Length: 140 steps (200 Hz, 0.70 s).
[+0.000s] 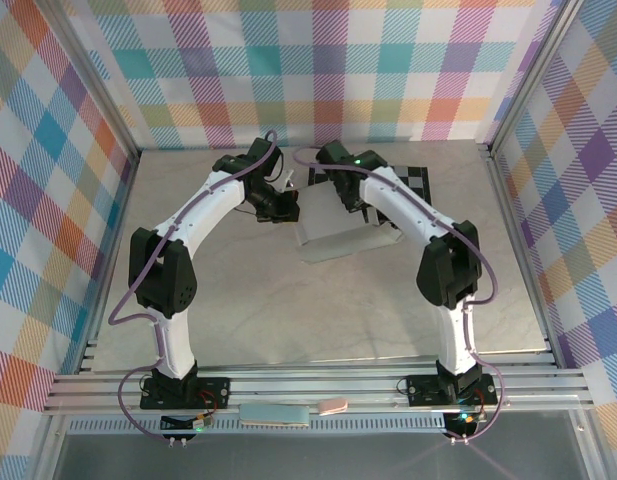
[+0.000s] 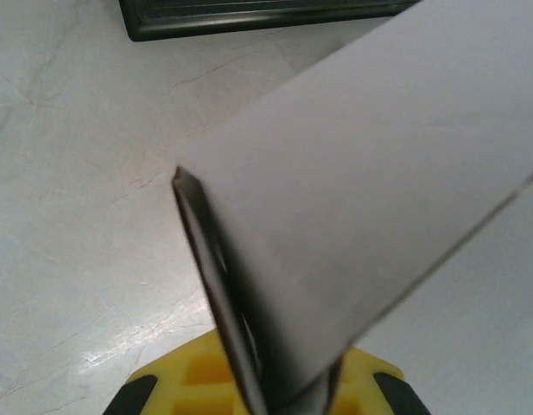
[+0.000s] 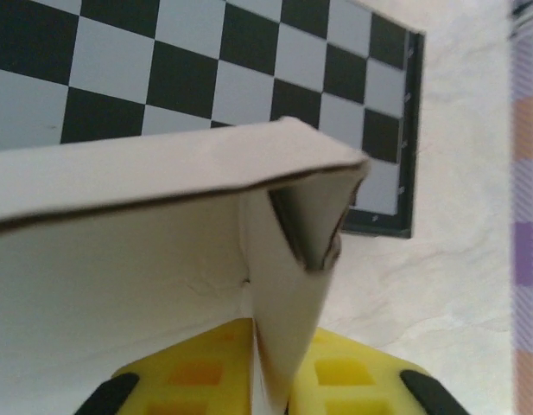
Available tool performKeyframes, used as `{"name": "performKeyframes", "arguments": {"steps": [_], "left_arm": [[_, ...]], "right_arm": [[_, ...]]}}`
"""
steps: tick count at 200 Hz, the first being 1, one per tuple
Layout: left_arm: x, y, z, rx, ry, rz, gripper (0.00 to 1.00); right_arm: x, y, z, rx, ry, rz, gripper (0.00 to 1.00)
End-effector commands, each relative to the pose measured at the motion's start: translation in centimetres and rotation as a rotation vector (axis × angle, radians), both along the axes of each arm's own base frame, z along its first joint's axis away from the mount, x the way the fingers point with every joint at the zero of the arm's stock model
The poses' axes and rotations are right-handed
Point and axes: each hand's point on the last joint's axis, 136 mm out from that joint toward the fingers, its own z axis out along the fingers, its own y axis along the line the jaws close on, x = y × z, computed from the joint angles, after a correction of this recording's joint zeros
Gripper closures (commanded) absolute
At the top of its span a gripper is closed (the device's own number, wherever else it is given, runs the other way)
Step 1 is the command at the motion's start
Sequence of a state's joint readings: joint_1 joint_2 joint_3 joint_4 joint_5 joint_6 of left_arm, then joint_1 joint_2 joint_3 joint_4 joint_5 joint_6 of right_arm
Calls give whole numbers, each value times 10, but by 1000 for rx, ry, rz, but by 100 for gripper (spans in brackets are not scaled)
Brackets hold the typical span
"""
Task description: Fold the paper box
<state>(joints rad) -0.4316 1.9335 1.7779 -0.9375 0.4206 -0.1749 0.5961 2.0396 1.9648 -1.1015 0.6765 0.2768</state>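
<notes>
Two paper box (image 1: 333, 240) walls are pinched, by L gripper (image 2: 275, 385) & R gripper (image 3: 270, 367). It could be torn if overpulled.

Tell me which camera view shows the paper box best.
The top external view: the paper box lies on the table with most of its outline readable. The left wrist view gives one blurred panel close up; the right wrist view gives a folded corner before the checkered board.

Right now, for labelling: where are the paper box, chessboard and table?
paper box (image 1: 338, 240), top external view, flat near panel.
chessboard (image 3: 188, 78), right wrist view, checkered face.
table (image 2: 67, 216), left wrist view, bare marbled surface.
</notes>
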Motion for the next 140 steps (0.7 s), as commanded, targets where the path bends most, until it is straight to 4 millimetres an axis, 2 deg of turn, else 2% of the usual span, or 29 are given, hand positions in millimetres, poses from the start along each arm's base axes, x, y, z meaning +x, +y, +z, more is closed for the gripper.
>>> {"name": "performKeyframes", "arguments": {"steps": [1, 28, 79, 112, 140], "left_arm": [[-3, -15, 31, -83, -57, -26, 100], [-2, -15, 30, -87, -57, -23, 100], [-3, -15, 30, -84, -54, -24, 100], [-3, -15, 32, -85, -58, -24, 100], [-3, -15, 31, -84, -53, -25, 100]], "right_arm": [[-10, 23, 8, 201, 49, 76, 78], [-13, 15, 4, 260, 72, 50, 74], [-17, 0, -3, 269, 80, 13, 70], [-17, -11, -9, 263, 86, -10, 69], [-17, -16, -5, 289, 62, -27, 69]]}}
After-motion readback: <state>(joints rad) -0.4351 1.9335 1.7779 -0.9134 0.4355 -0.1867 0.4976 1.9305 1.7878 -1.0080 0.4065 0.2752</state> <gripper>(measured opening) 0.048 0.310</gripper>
